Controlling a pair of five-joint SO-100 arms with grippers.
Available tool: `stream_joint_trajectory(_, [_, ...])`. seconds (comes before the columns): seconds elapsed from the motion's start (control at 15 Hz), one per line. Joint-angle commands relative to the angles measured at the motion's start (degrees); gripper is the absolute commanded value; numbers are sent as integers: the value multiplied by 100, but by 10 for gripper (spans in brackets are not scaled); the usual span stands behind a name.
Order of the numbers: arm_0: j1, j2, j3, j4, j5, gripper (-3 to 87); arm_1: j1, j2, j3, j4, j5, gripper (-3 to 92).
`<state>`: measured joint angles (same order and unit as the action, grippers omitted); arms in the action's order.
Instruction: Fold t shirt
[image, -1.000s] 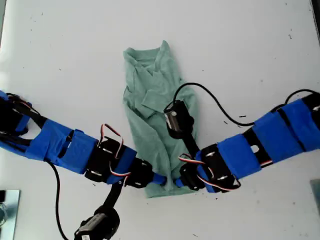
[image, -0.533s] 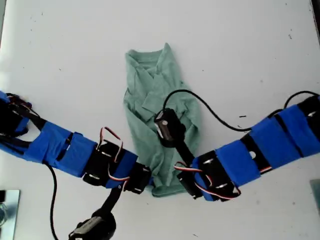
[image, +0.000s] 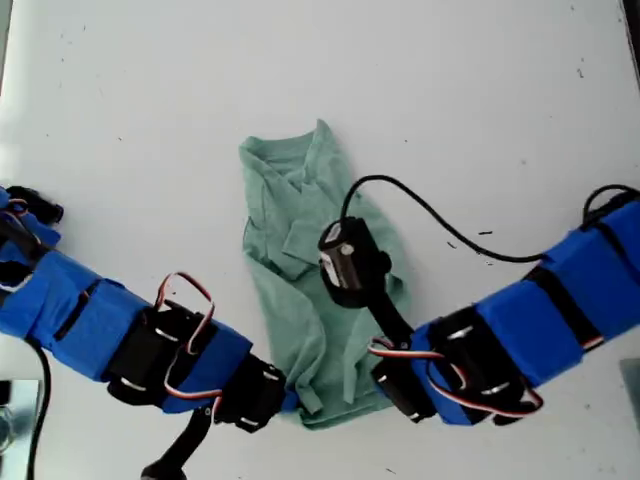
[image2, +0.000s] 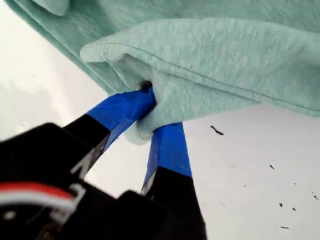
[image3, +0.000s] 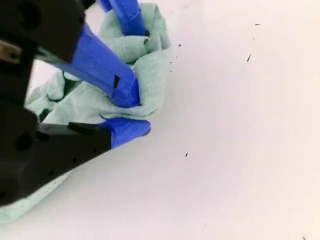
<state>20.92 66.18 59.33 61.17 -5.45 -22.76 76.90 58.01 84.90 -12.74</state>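
The pale green t shirt (image: 300, 230) lies crumpled lengthwise on the white table, its neck end toward the exterior view's top. My first gripper (image: 290, 400), on the arm from the exterior view's left, is shut on the shirt's lower hem (image2: 225, 50); its blue fingers (image2: 167, 145) pinch a fold of cloth. My second gripper (image: 375, 388), on the arm from the exterior view's right, is shut on the same lower edge (image3: 150, 65). There its blue fingers (image3: 120, 90) clamp bunched cloth. The second arm's camera housing hides part of the shirt's middle.
The white table (image: 500, 100) spreads on all sides of the shirt. A black cable (image: 430, 210) loops over the table beside the shirt. A metallic object (image: 15, 420) sits at the exterior view's bottom left corner.
Both grippers have moved toward the exterior view's bottom edge and have closed on the hem. The whole shirt has slid that way with them.
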Motion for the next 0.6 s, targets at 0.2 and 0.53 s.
stream_joint_trajectory(0.2, [-1538, 1125, 299, 185, 1230, -2, 2347, 677, 229, -325, -2188, 15])
stream_joint_trajectory(0.53, [-3270, 1459, 308, 255, 1846, -2, 4175, 598, 0, -1652, -3410, 15])
